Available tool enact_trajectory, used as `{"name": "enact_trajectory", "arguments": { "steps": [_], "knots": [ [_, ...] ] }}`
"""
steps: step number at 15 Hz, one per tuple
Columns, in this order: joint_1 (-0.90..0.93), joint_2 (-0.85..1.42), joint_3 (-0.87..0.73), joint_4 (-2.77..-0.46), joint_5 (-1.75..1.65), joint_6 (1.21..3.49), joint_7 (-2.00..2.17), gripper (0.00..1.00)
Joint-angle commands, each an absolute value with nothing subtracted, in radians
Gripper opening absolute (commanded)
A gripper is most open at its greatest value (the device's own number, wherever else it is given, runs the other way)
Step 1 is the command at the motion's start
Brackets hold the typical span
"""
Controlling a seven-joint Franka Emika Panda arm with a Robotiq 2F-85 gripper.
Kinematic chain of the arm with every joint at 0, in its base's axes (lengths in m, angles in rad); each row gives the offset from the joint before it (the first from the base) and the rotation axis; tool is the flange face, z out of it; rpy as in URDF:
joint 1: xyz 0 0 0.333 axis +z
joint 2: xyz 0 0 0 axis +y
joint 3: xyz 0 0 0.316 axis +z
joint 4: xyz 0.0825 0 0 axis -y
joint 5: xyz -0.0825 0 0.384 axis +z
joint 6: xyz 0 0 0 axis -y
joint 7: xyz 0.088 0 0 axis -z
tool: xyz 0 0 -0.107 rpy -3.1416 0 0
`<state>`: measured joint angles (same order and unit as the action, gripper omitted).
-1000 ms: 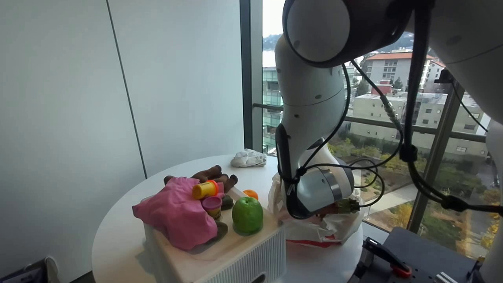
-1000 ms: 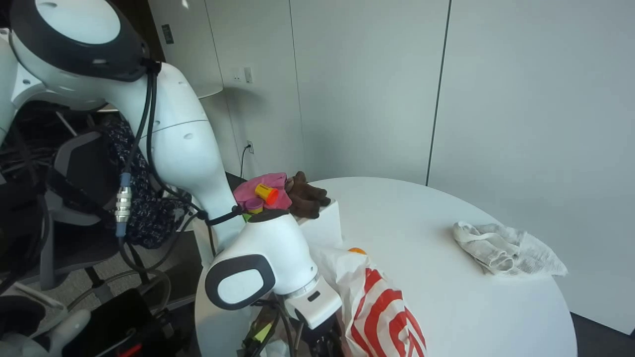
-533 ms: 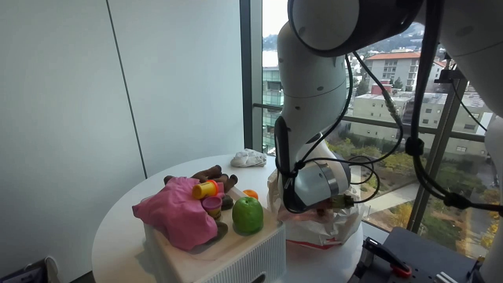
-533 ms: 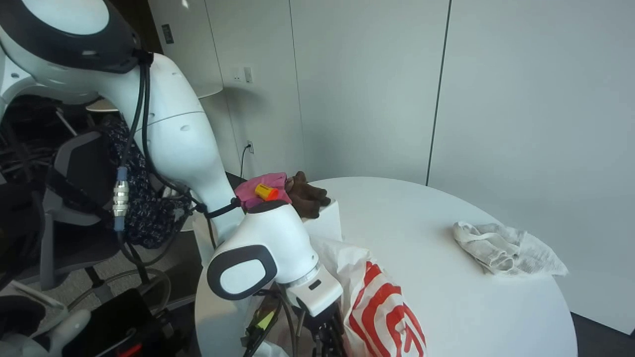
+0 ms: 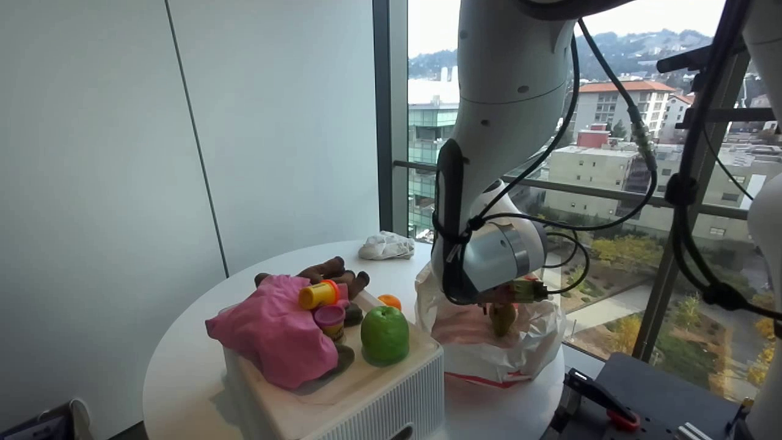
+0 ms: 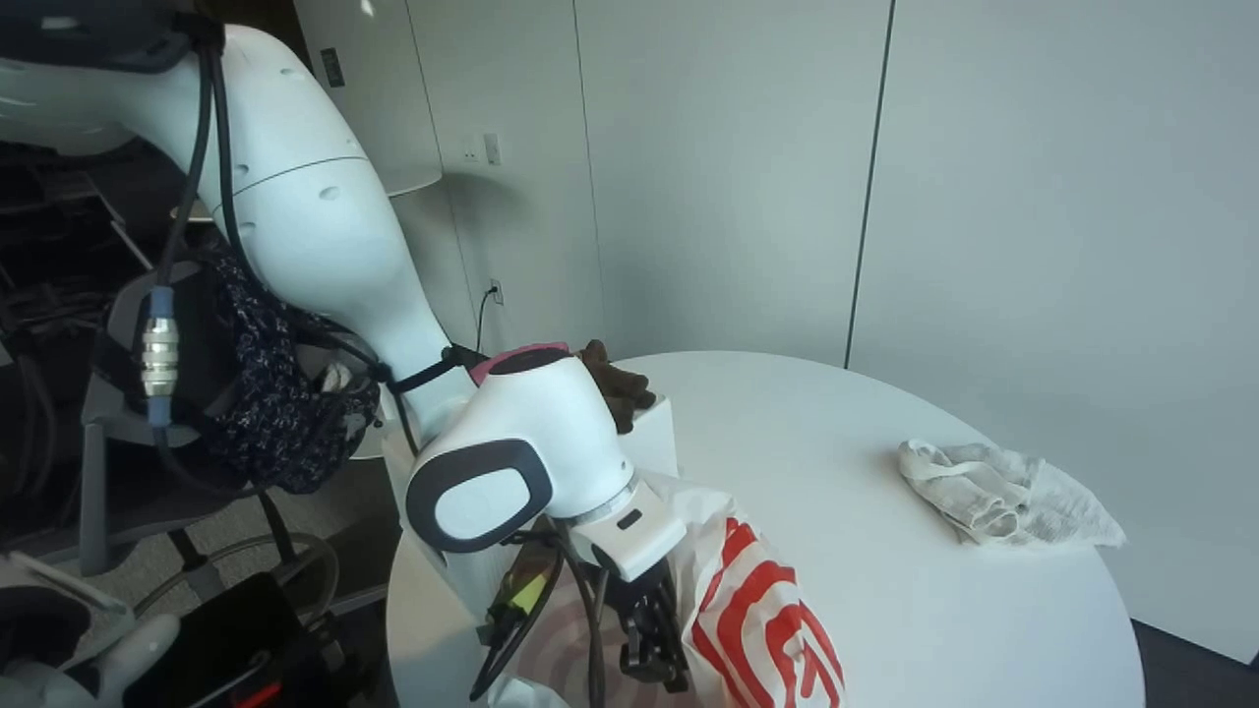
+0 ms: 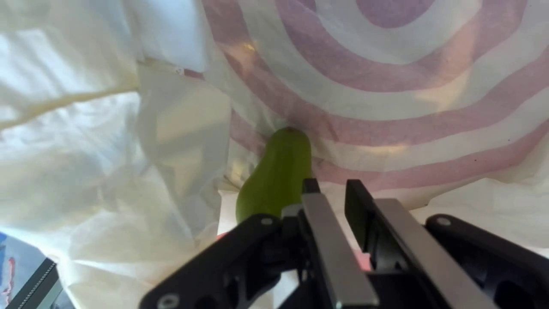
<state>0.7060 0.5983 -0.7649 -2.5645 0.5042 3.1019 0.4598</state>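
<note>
Low in the wrist view, the tool (image 7: 332, 185) is released, slightly parted. A green pear (image 7: 279, 178) shows mid-frame, inside a bag (image 7: 386, 103).

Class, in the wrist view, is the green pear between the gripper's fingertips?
No, the green pear shows left of the open gap in the gripper.

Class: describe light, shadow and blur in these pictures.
Wrist view: warm glints spot the bag, blurred at upper left, while the pear looks dim; in an exterior view, the sky washes out; in an exterior view, a shadow darkens part of the wall.
</note>
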Motion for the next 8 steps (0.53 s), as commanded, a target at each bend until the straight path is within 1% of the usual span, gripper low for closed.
{"name": "enact_trajectory", "arguments": {
  "steps": [1, 6, 7, 8],
  "knots": [
    [0.709, 0.623, -0.786, -2.545, 0.432, 3.092, 0.514, 0.56],
    [0.674, 0.696, -0.774, -2.5, 0.409, 3.082, 0.552, 0.93],
    [0.669, 0.712, -0.774, -2.492, 0.408, 3.082, 0.558, 0.99],
    [0.663, 0.735, -0.772, -2.479, 0.411, 3.084, 0.566, 1.0]
  ]
}}
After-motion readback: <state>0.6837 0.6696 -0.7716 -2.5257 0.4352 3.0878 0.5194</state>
